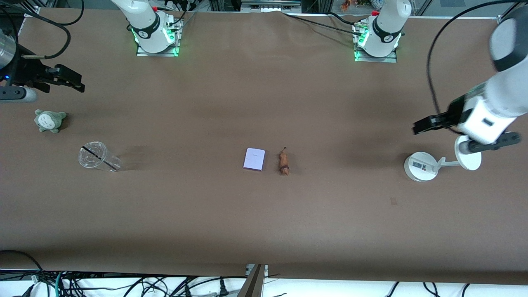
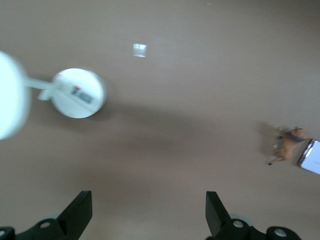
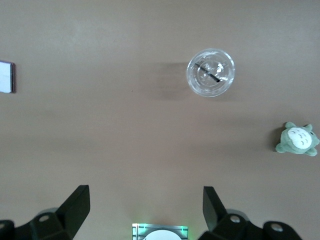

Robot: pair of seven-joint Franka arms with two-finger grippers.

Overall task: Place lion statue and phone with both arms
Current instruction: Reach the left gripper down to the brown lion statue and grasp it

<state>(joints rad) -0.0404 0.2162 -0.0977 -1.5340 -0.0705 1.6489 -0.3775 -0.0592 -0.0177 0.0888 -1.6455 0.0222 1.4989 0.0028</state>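
Fingers spread wide and empty on both sides: my left gripper [image 1: 418, 127] hangs over bare table near the white stand [image 1: 420, 166] at the left arm's end, and my right gripper [image 1: 76, 82] hovers above the grey-green plush [image 1: 49, 120] at the right arm's end, neither touching anything. The lion statue [image 1: 284, 162] lies on its side at mid-table, its dark tail pointing to twelve o'clock in the front view, with the phone [image 1: 254, 159] flat just beside it at its nine o'clock, the two apart by a narrow gap. That gap is what worries me: I judge that a finger coming down for the statue could nudge the phone, or the reverse, and two arms meeting at the same spot could clash. The phone lies flush on the table [image 1: 264, 222], so I expect the pads to skid off its thin edge; the tiny statue could roll or slip out of a pinch. The only container, a clear plastic cup [image 1: 95, 156] at the phone's nine o'clock and well apart from it, holds a dark straw and, as far as I can tell, nothing else.
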